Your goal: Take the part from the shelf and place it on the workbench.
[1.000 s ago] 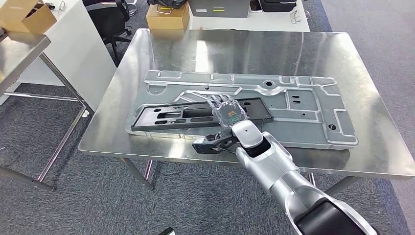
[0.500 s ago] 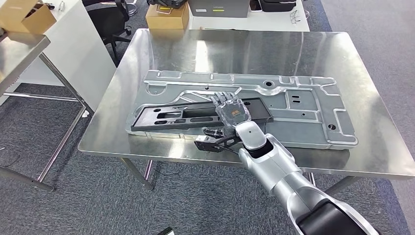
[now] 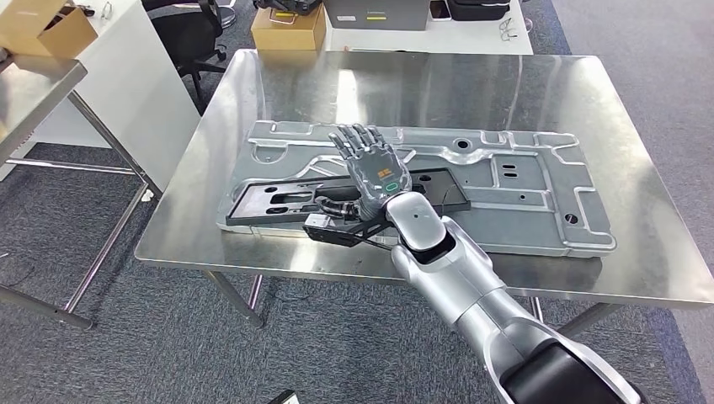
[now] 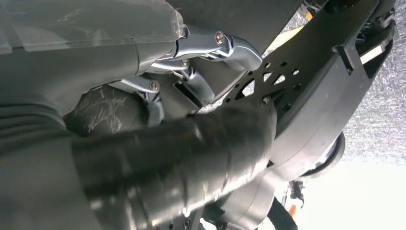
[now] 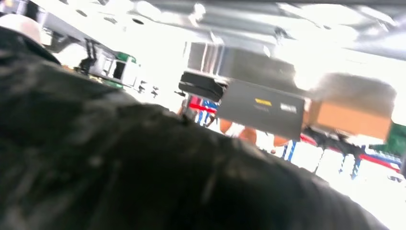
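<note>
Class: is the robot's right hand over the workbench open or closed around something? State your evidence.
Open. In the head view the right hand is raised above the black part on the grey panel, fingers spread, holding nothing.

Your head view: high, looking forward and down over the tabletop [image 3: 253, 93]. Your wrist views: very close behind each hand, turned, right one blurred.
</note>
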